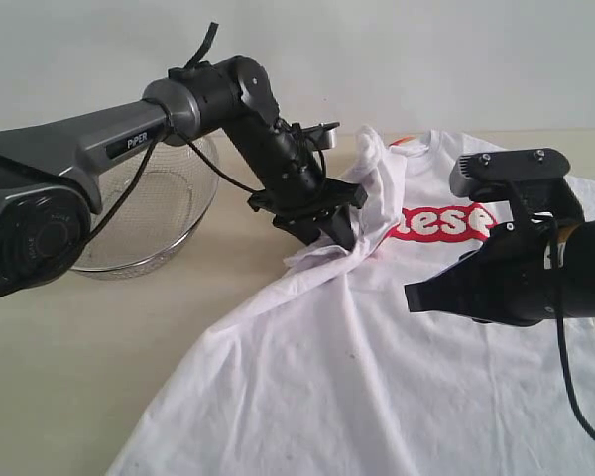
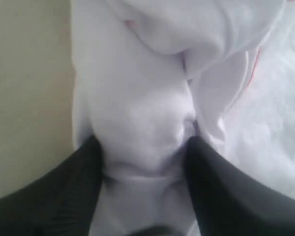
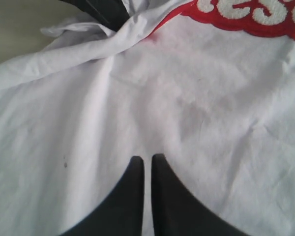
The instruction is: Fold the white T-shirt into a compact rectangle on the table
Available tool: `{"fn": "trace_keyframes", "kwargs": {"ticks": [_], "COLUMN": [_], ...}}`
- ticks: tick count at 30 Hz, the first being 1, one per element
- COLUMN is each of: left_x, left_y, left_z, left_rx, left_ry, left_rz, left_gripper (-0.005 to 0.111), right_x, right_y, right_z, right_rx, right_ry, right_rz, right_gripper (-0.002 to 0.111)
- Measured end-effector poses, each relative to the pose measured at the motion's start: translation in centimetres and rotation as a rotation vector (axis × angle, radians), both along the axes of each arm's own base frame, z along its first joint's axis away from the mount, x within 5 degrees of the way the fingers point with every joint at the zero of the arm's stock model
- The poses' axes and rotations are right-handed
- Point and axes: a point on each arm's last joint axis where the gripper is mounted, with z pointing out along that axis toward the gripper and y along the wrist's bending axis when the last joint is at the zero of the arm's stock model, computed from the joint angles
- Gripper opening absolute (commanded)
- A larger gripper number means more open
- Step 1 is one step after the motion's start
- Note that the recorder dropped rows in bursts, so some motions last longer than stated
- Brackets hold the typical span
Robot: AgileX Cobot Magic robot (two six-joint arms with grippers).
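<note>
1. Nearest to the camera, the table (image 1: 50,397) is showing as a broad, flat surface, pale beige and matte, with no shine on it.
2. The white T-shirt (image 1: 377,387) is lying on this table with its chest side up. Its lower part is spreading toward the near edge of the exterior view. The cloth is looking soft and thin, with shallow wrinkles and a few tiny dark specks.
3. A little farther, on the right, the right gripper (image 3: 147,160) is hanging over the middle of the shirt. Its two black, tapering fingers (image 3: 132,196) are standing almost together, with only a thin slit between them, and they are holding nothing.
4. Toward the middle, the left gripper (image 2: 145,142) is standing part open around a bunched fold at the shirt's sleeve side. The cloth is filling the gap between its dark jaws and is touching both of them. Here the fabric is rising from the table in a crumpled ridge.
5. Behind the grippers, the red band (image 1: 441,223) is running across the chest. It has a wavy edge and fuzzy white letters, and the right arm is hiding part of it.
6. On the left, a round wire-mesh basket (image 1: 149,213) is standing on the table, apart from the shirt. Its grey metal is see-through.
7. Farthest, a small orange tag (image 1: 407,141) is showing at the collar, and a plain pale wall (image 1: 426,50) is closing the room.
</note>
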Motion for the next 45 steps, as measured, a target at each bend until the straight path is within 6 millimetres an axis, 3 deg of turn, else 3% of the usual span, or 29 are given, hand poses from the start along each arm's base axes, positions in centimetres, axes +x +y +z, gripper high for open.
{"fn": "trace_keyframes", "kwargs": {"ticks": [4,8,14,17,33,41,45], "left_x": [0.0,0.2,0.0,-0.1,-0.1,0.1,0.3], "left_y": [0.1,0.5,0.3,0.1,0.2,1.3,1.9], "left_z": [0.3,1.8,2.2,2.2,2.4,6.1,6.9], "left_rx": [0.016,0.061,0.066,0.066,0.074,0.152,0.163], "left_ry": [-0.004,-0.053,-0.061,-0.061,-0.074,-0.201,-0.224], "left_rz": [0.015,0.024,0.025,0.021,0.012,-0.001,0.008], "left_gripper": [0.04,0.038,0.011,0.004,0.005,0.005,0.005], "right_x": [0.0,0.0,0.0,0.0,0.0,0.2,0.3], "right_y": [0.0,0.0,0.0,0.0,0.0,0.1,0.1], "right_z": [0.0,0.0,0.0,0.0,0.0,-1.0,-1.0], "right_rx": [0.001,0.001,0.001,0.001,0.001,-0.013,-0.013], "right_ry": [-0.002,-0.002,-0.002,-0.002,-0.002,0.038,0.039], "right_rz": [0.0,0.0,0.0,0.0,0.0,0.0,0.0], "right_gripper": [0.0,0.0,0.0,0.0,0.0,0.0,0.0]}}
